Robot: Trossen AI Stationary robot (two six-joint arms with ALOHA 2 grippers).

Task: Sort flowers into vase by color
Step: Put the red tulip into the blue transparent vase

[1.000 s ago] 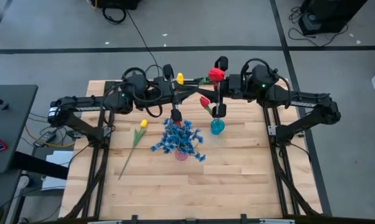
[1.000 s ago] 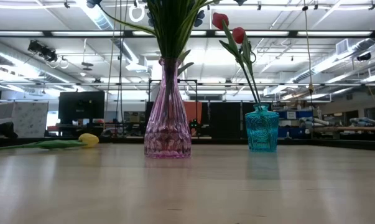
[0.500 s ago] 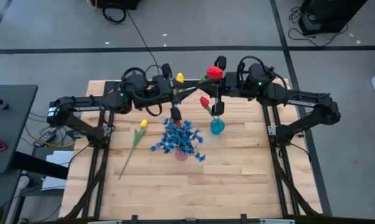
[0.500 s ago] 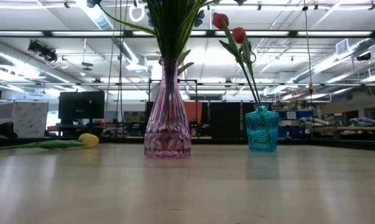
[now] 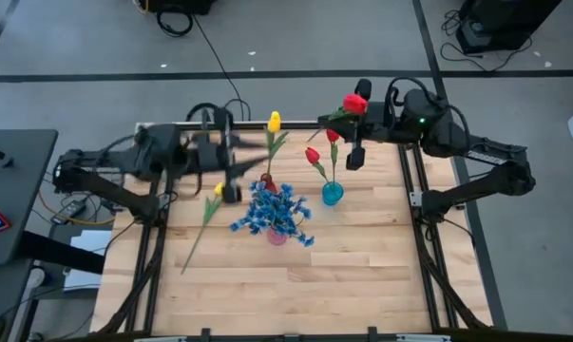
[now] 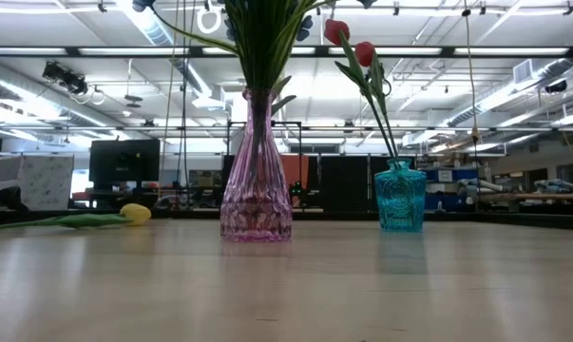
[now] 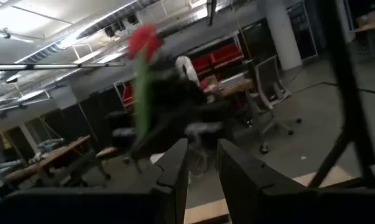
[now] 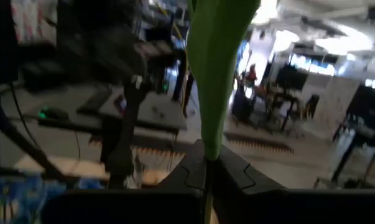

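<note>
A red tulip (image 5: 354,103) hangs high over the table's far right with my right gripper (image 5: 348,115) shut on it. Its head (image 7: 143,40) shows in the left wrist view. My left gripper (image 7: 203,168) stands open over the far left (image 5: 253,152), with nothing between its fingers. A yellow tulip (image 5: 274,122) stands up over the far centre; its stem runs down toward the blue blossoms (image 5: 275,211) in the pink vase (image 6: 256,190), and its foot is hidden. Two red tulips (image 5: 313,155) stand in the blue vase (image 6: 400,195). Another yellow tulip (image 5: 213,193) lies flat on the table. My right gripper pinches the red tulip's green leaf and stem (image 8: 207,163) between its two shut fingers. The fingers come in level from the table's right side and lie across the stem. The flower is lifted clear and stands roughly upright, its leaf rising above the fingers.
Three vases stand mid-table, the pink one nearer and left of the blue one (image 5: 332,193), a red one behind the pink one. The lying yellow tulip's stem (image 5: 193,249) reaches toward the near left. Bare wood lies along the near edge (image 5: 362,294).
The two arms, which met over the far centre, have drawn apart. My right gripper has gone toward the table's right edge, taking the red tulip with it. My left gripper has left the tulip and pulled back toward the left edge, uncovering the standing yellow tulip's stem.
</note>
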